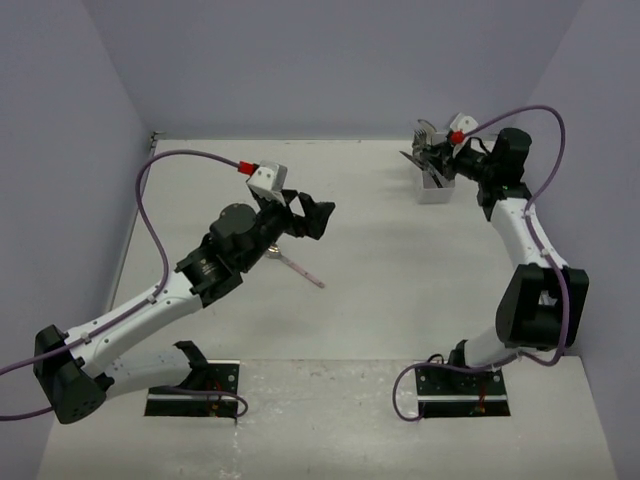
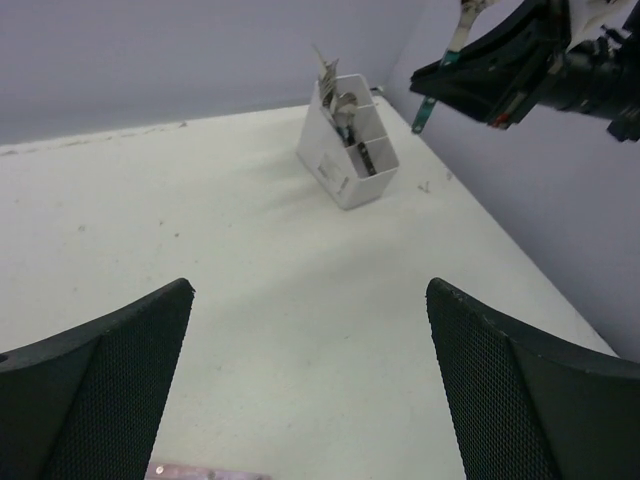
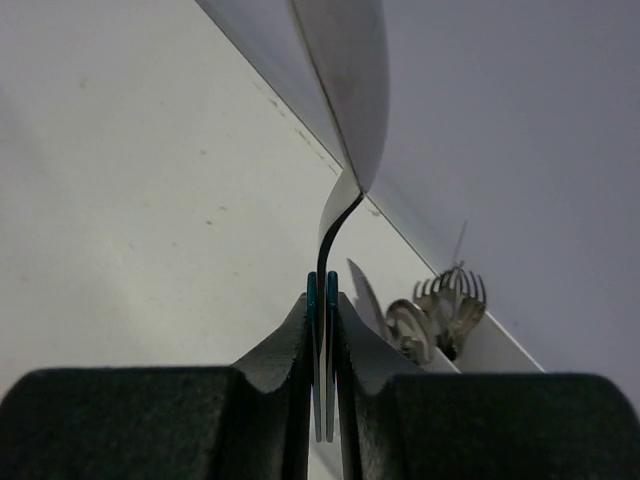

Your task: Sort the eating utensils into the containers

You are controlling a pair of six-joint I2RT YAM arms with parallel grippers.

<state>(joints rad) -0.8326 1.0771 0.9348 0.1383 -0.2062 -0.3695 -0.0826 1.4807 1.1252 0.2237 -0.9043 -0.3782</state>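
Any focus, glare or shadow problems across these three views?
Top external: even soft light, faint shadows, pink-handled utensil readable. Left wrist: white holder reasonably sharp, its own fingers dark at the bottom edge. Right wrist: teal-handled utensil in the right gripper looms close, head soft with dull reflections; forks behind slightly blurred.

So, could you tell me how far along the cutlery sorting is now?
Done: several utensils stand in the white holder. In hand: the right gripper is shut on a teal-handled spoon near the holder. Remaining: a pink-handled utensil lies on the table by the open left gripper.
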